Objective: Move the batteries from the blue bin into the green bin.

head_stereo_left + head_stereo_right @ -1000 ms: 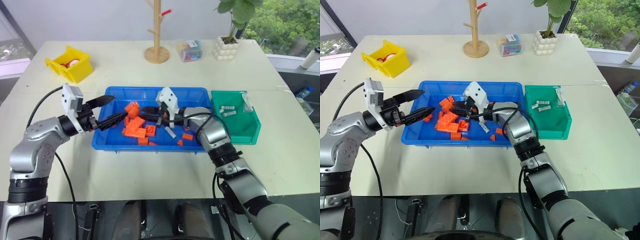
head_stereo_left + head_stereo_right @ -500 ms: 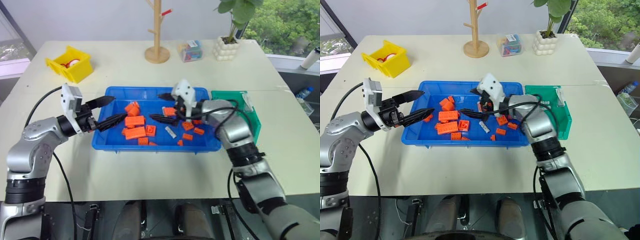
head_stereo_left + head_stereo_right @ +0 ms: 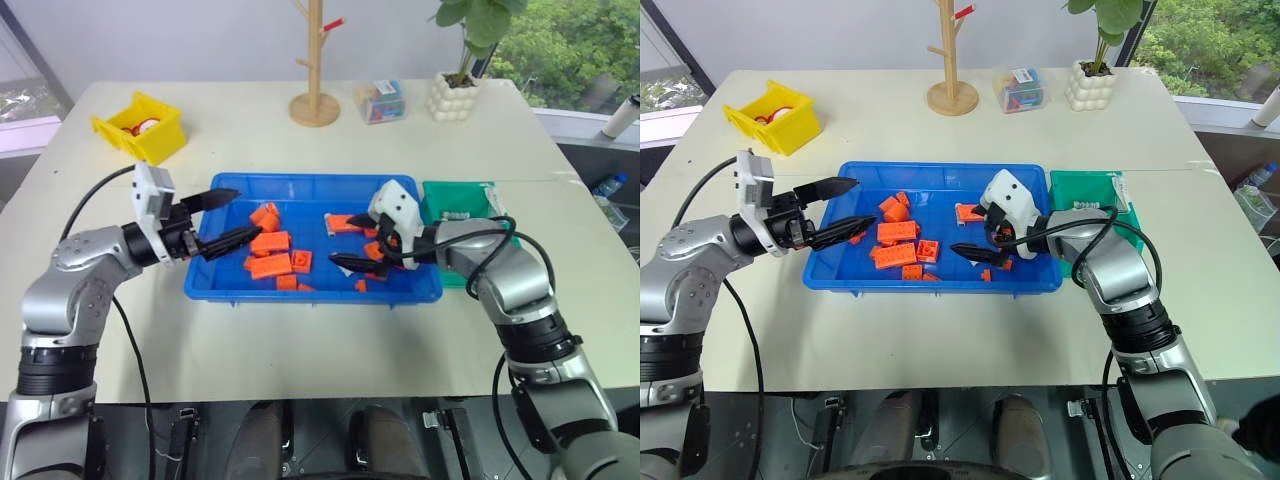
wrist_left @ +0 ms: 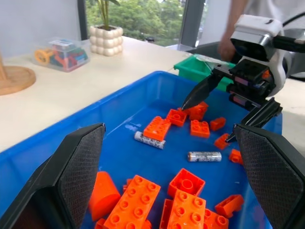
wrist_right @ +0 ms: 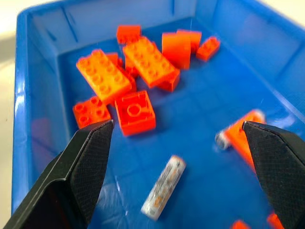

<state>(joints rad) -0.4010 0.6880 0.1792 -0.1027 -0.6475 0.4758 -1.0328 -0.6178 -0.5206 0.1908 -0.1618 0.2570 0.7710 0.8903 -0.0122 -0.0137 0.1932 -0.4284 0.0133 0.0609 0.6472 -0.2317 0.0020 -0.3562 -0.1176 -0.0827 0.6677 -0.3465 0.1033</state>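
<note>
Cream table [image 3: 300,340]: bins, stand, planter.

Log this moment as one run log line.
right gripper: open, empty, over blue bin | left gripper: open, empty | batteries: two in blue bin | green bin: beside it

Bright-blue shallow plastic tray [image 3: 300,185], orange toy bricks [image 3: 272,265], silvery-grey speckled batteries [image 4: 204,156], dark-green plastic bin [image 3: 455,200], yellow plastic bin [image 3: 140,128], cream table [image 3: 250,130].

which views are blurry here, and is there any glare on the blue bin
Right wrist view: soft overall, and the half-hidden battery and the bricks near it smear. Left wrist view: the two batteries read sharp, and so do the left claw's fingers up close. Left eye view: even daylight, crisp. Pale sheen shows on the blue bin wall and floor in the right wrist view.
</note>
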